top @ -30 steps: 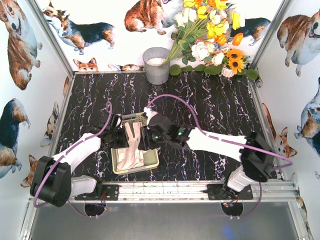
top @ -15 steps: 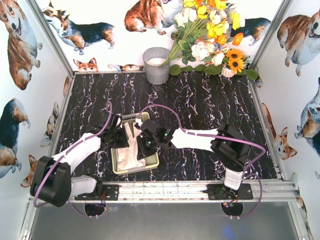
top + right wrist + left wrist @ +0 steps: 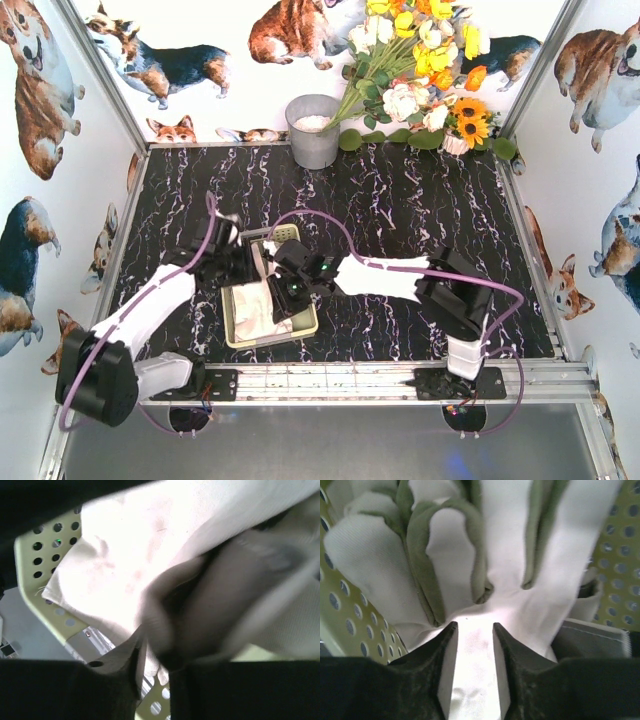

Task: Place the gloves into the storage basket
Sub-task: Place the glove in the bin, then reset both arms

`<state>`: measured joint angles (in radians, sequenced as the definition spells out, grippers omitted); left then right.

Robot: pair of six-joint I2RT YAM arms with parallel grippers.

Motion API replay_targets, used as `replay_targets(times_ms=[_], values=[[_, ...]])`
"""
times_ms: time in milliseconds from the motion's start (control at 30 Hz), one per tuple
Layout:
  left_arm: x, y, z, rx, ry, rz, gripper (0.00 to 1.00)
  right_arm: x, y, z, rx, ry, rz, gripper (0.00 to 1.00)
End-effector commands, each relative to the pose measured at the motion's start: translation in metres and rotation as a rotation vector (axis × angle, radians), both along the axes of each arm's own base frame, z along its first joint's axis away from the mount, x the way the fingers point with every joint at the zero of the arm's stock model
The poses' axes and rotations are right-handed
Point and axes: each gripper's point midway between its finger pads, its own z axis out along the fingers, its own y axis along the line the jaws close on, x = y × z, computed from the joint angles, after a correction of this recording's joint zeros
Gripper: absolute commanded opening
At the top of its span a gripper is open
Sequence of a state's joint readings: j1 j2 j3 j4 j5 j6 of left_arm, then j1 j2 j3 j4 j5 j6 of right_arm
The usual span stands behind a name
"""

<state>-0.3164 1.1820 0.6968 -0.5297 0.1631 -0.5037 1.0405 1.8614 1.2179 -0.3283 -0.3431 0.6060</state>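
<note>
The gloves (image 3: 252, 305) lie inside the storage basket (image 3: 302, 326), a pale heap of cream leather that covers most of its floor. The basket sits on the black marbled table (image 3: 430, 220) just beyond your two arm bases, nearer the left one. You have both arms reaching into it: the left gripper (image 3: 243, 268) comes in over the far left part of the basket, and the right gripper (image 3: 284, 297) comes in from the right side, low over the heap, so the two heads are close together above the gloves. In your left wrist view the top glove shows its white side, its digits edged in grey-green and pointing away from the camera, with perforated basket wall on either side. The two black fingers (image 3: 445, 672) stand parted with the glove's white leather running between them, but you cannot tell whether they press on it or merely straddle it. Your right wrist view is blurred: cream leather and a grey cuff crowd the lens, and the dark fingertips stand near each other with grey cloth at their tips. You cannot tell whether that cloth is pinched or free. At the far edge of the table stand a grey metal bucket (image 3: 313, 130) and a bunch of flowers (image 3: 420, 70), well apart from the basket.
</note>
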Motion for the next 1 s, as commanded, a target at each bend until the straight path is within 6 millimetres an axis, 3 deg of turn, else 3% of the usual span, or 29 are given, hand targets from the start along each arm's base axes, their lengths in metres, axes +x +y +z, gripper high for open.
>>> replay_targets(times_ms=[0,200,267,367,467,600,767,867,967], values=[[0.028,-0.004,0.077,-0.048,-0.208,0.007,0.45,0.011,-0.005,0.062,0.074,-0.159,0.007,0.28],[0.034,0.019,0.163,0.005,-0.461,0.056,0.74,0.023,-0.037,0.152,0.188,-0.343,-0.109,0.43],[0.033,0.031,0.183,0.045,-0.526,0.083,0.83,0.032,-0.061,0.181,0.211,-0.436,-0.179,0.48],[0.033,0.057,0.198,0.162,-0.606,0.130,1.00,0.050,-0.108,0.195,0.185,-0.503,-0.287,0.58],[0.041,0.085,0.192,0.300,-0.657,0.176,1.00,0.075,-0.172,0.195,0.130,-0.545,-0.403,0.70],[0.063,0.120,0.161,0.392,-0.634,0.245,1.00,0.105,-0.255,0.177,0.038,-0.579,-0.552,0.87],[0.083,0.172,0.121,0.345,-0.695,0.495,1.00,0.142,-0.345,0.138,-0.005,-0.590,-0.816,0.90],[0.087,0.188,0.110,0.391,-0.815,0.569,1.00,0.159,-0.388,0.107,-0.149,-0.654,-0.960,0.91],[0.090,0.192,0.094,0.436,-0.920,0.545,1.00,0.169,-0.413,0.080,-0.252,-0.722,-1.028,0.92]])
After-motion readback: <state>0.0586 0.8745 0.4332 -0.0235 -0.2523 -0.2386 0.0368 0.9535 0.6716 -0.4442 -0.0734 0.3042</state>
